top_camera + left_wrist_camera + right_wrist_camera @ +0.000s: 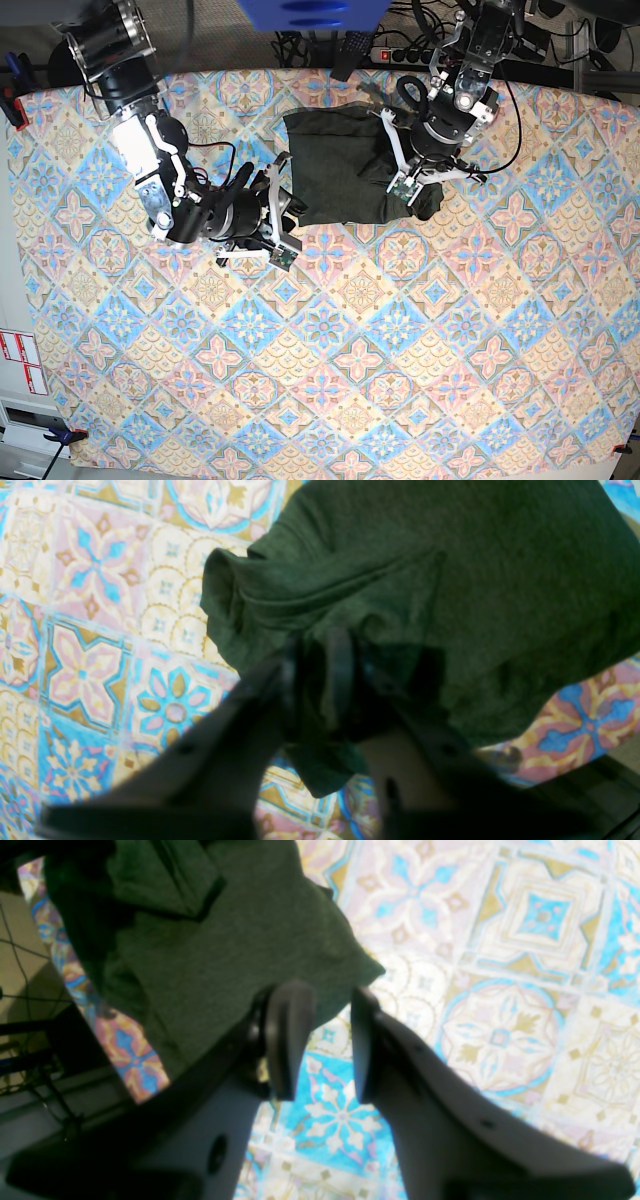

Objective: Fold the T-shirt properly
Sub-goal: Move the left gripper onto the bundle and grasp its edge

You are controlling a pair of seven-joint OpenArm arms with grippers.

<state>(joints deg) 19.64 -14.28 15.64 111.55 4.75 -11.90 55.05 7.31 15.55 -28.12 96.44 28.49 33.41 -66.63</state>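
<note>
Fingers [345, 680] of the left arm blur into T-shirt [450, 580] folds.

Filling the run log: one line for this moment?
T-shirt: bunched on patterned cloth | left gripper: shut on T-shirt edge | right gripper: open, beside T-shirt, empty

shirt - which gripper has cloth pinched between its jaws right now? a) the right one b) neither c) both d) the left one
d, the left gripper has a bunch of the shirt pinched between its jaws in the left wrist view, while the right gripper stands open at the shirt's corner with only the patterned tablecloth showing in its gap.
</note>
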